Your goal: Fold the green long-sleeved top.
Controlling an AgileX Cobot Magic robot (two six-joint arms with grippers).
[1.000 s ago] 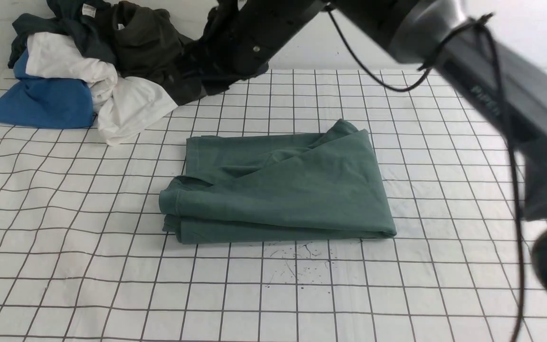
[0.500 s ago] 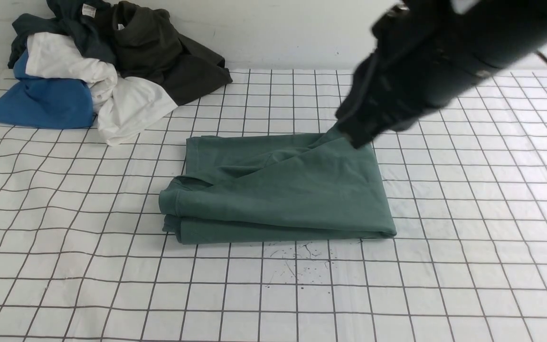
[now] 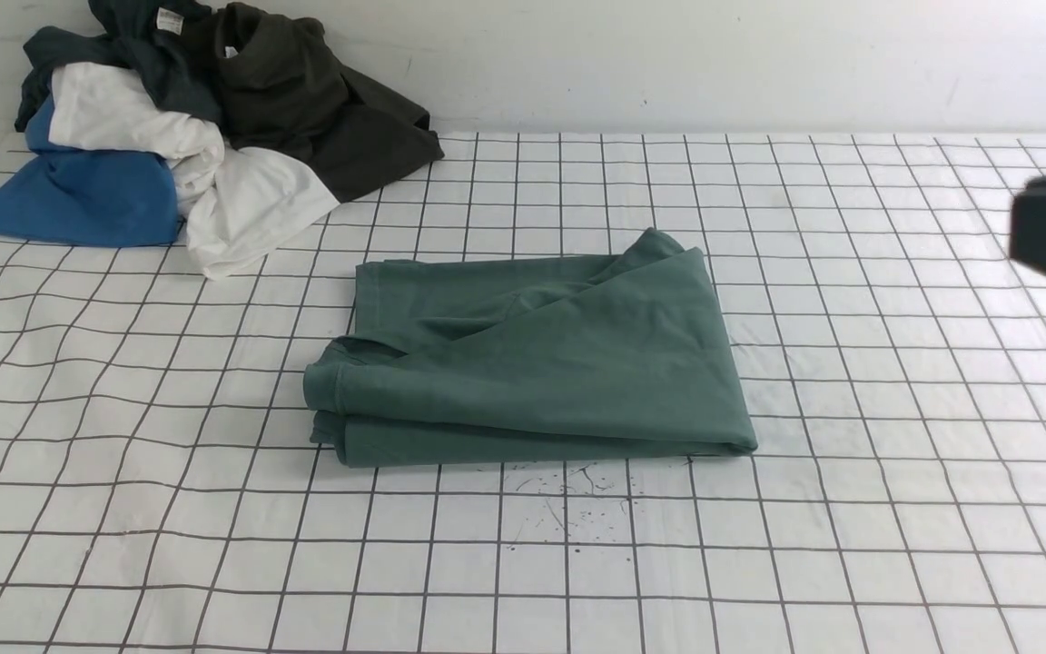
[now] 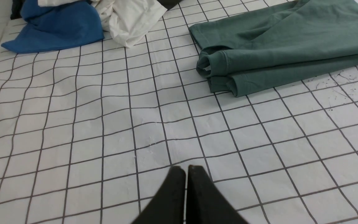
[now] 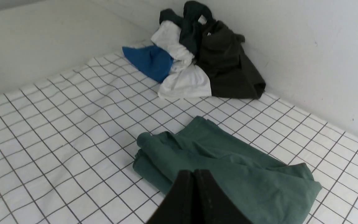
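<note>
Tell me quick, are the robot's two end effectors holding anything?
Left end effector: closed, empty.
Right end effector: closed, empty, well to the right of the folded teal-green cotton top.

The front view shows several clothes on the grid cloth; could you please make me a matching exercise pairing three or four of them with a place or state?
Things:
1. green top
2. blue cloth
3. dark olive garment
4. ink specks

Descriptions:
A. at the pile's left edge
B. folded, in the middle
C. on the grid cloth just in front of the folded top
D. at the pile's right, against the back wall

Pairs: 1-B, 2-A, 3-D, 4-C
</note>
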